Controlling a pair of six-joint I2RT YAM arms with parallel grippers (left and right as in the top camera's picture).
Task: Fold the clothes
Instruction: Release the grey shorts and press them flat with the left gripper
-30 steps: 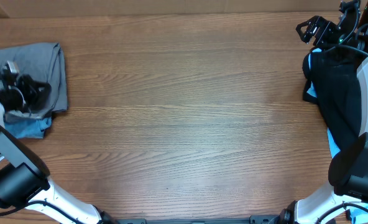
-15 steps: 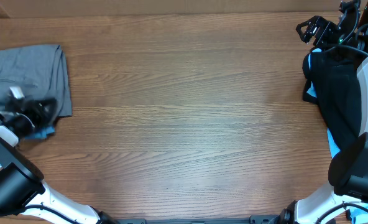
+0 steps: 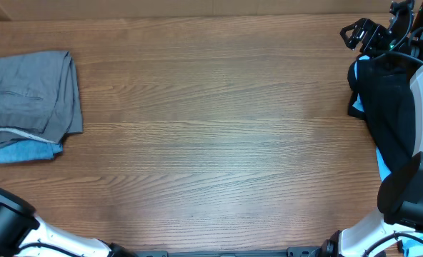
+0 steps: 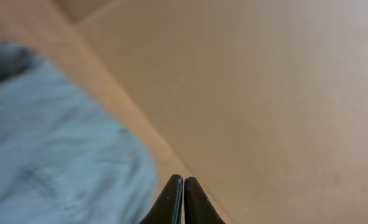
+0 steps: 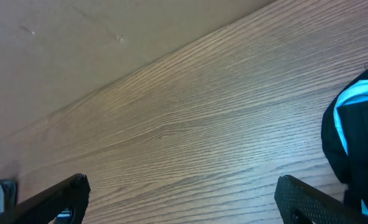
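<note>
2 piles of clothes lie on the table point(image 3: 211, 143), 1 at each side edge.

Pile 1, left arm's side: the grey garment point(image 3: 29, 93) is folded flat with its stitched pocket line facing up. It lies on top of a blue garment point(image 3: 22, 153), whose edge sticks out at the near side. In the left wrist view the grey garment point(image 4: 53, 149) is blurred and fills the area to the left of the left gripper point(image 4: 183, 190), just beside its tips. Cloth and tips do not touch. The left gripper is clenched: its 2 fingers are pressed together tip to tip with nothing between them. Ahead and to the right of the tips stands a beige board point(image 4: 265, 93).

Pile 2, right arm's side: the black garment point(image 3: 386, 100) is crumpled, with a light blue garment point(image 3: 383, 170) showing at its near edge. It lies just beside the right gripper point(image 3: 357, 33), on that gripper's near side. In the right wrist view the black garment point(image 5: 358, 143) sits to the right, past the right finger point(image 5: 308, 199). The right gripper is released: its 2 fingers are spread wide over bare table, grasping nothing.
</note>
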